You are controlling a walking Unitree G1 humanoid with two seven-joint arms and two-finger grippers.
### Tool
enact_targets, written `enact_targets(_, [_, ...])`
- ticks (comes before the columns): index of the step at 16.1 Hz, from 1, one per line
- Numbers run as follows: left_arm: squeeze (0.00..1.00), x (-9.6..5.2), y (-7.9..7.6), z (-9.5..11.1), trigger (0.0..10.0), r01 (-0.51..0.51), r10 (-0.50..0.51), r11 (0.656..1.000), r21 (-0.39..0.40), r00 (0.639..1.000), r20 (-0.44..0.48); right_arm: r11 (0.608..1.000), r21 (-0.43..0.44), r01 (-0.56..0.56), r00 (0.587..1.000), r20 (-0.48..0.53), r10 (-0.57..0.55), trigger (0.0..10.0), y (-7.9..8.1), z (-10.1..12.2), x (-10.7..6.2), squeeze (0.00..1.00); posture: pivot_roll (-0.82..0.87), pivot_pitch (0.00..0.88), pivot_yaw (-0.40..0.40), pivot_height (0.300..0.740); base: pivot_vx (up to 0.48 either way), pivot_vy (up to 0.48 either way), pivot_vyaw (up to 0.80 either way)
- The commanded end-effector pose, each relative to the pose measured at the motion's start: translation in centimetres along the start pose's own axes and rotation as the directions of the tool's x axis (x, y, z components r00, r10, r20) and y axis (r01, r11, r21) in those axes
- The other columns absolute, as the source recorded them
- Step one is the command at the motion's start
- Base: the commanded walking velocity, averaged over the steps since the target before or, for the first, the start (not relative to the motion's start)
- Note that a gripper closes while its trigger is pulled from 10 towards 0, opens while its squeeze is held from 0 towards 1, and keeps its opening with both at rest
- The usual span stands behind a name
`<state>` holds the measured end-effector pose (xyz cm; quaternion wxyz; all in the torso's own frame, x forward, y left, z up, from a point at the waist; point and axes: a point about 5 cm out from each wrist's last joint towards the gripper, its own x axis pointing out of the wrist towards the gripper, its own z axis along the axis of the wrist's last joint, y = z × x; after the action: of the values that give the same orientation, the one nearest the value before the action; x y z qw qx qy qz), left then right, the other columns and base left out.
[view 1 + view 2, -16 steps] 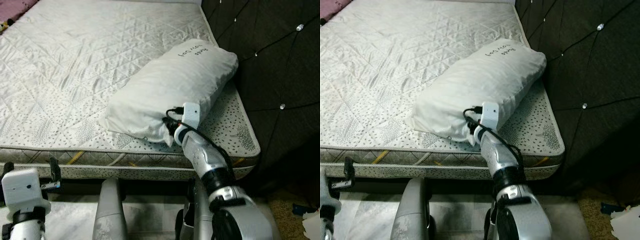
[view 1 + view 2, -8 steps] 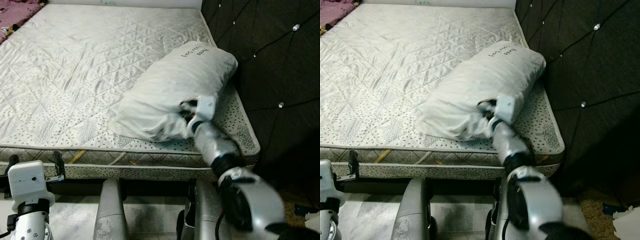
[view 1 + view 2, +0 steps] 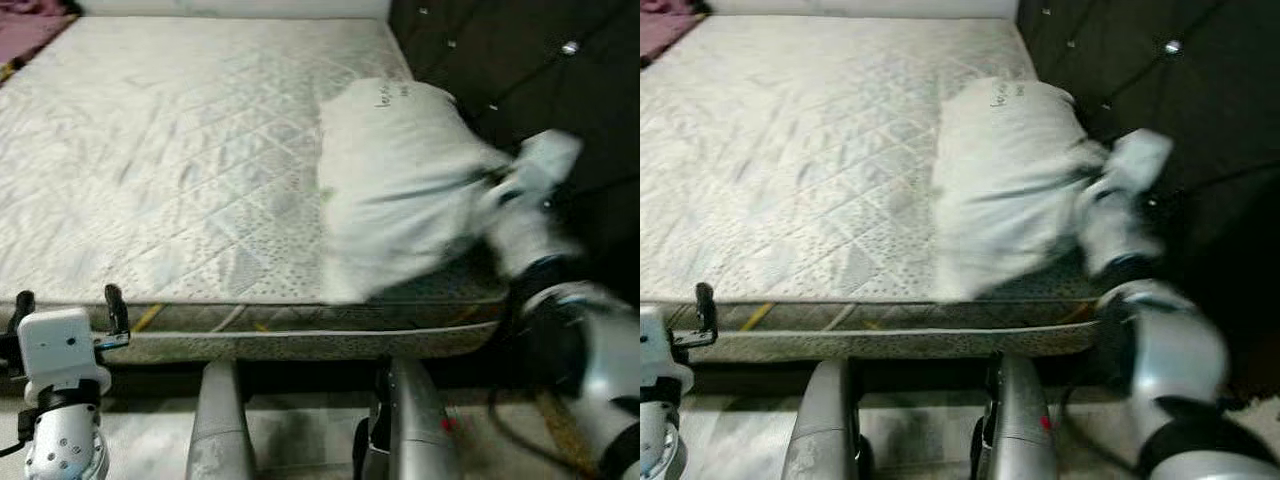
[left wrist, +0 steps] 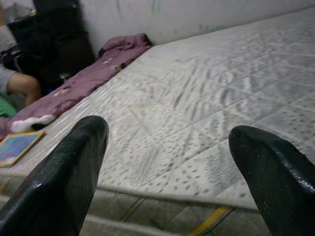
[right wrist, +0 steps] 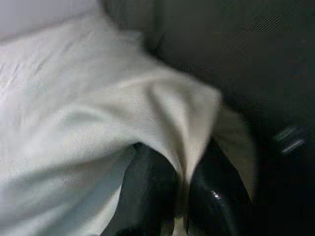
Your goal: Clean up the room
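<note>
A bare quilted mattress (image 3: 180, 160) is bounded on the robot's right by a dark tufted headboard (image 3: 500, 50). A white pillow (image 3: 395, 180) is lifted at its near end against that headboard, blurred. The right gripper (image 5: 179, 196) is pinched tight on a fold of its cover — the step judged in hand is repositioning it; next, a flat set-down is called for. The left gripper (image 4: 167, 162) hangs wide apart, holding nothing, near the mattress edge.
</note>
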<state>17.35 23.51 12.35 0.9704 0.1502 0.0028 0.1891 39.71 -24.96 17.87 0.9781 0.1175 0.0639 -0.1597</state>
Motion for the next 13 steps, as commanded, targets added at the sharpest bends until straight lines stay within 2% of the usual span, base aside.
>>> enact_targets(1, [0.00, 0.1, -0.4, -0.1, 10.0, 0.002, -0.002, 1.000, 0.000, 1.000, 0.001, 1.000, 0.029, 0.003, 0.988, 0.153, -0.007, 0.0, 0.2, 4.2, 0.2, 0.00, 0.16, 0.000, -0.015, 0.558, 0.000, 0.000, 0.00])
enact_targets(4, [0.00, 0.1, -0.5, -0.3, 10.0, 0.007, -0.007, 1.000, 0.002, 1.000, -0.011, 1.000, -0.007, 0.010, 0.984, 0.180, -0.009, 0.0, -0.4, 4.7, 0.2, 0.00, 0.16, 0.000, -0.019, 0.558, 0.000, 0.000, 0.00])
enact_targets(7, [0.00, -0.5, -0.7, -0.6, 10.0, 0.019, -0.019, 1.000, 0.003, 0.999, -0.029, 0.997, -0.072, 0.038, 0.989, 0.146, -0.027, 0.0, -1.9, 2.1, -0.1, 0.00, 0.15, 0.000, -0.015, 0.558, 0.000, 0.000, 0.00])
enact_targets(9, [0.00, -0.6, -0.9, -0.7, 10.0, 0.027, -0.027, 1.000, 0.002, 0.999, -0.034, 0.991, -0.126, 0.040, 0.995, 0.097, -0.028, 0.0, -2.7, -1.1, -0.6, 0.00, 0.14, 0.000, -0.009, 0.558, 0.000, 0.000, 0.00])
enact_targets(10, [0.00, -0.5, -0.9, -0.7, 10.0, 0.031, -0.031, 1.000, 0.002, 0.999, -0.033, 0.987, -0.163, 0.007, 0.997, 0.072, 0.005, 0.0, -2.5, -3.3, -1.2, 0.00, 0.13, 0.000, -0.005, 0.558, 0.000, 0.000, 0.00])
enact_targets(12, [0.00, -0.2, -0.8, -0.7, 10.0, 0.033, -0.032, 0.999, 0.006, 0.999, -0.029, 0.979, -0.202, -0.036, 0.998, 0.040, 0.045, 0.0, -2.1, -5.9, -2.2, 0.00, 0.12, 0.000, -0.001, 0.558, 0.000, 0.000, 0.00])
enact_targets(13, [0.00, 0.1, -0.7, -0.6, 10.0, 0.038, -0.038, 0.999, 0.009, 0.999, -0.025, 0.973, -0.213, -0.090, 0.996, 0.007, 0.094, 0.0, -1.4, -8.2, -3.6, 0.00, 0.11, 0.000, 0.007, 0.558, 0.000, 0.000, 0.00])
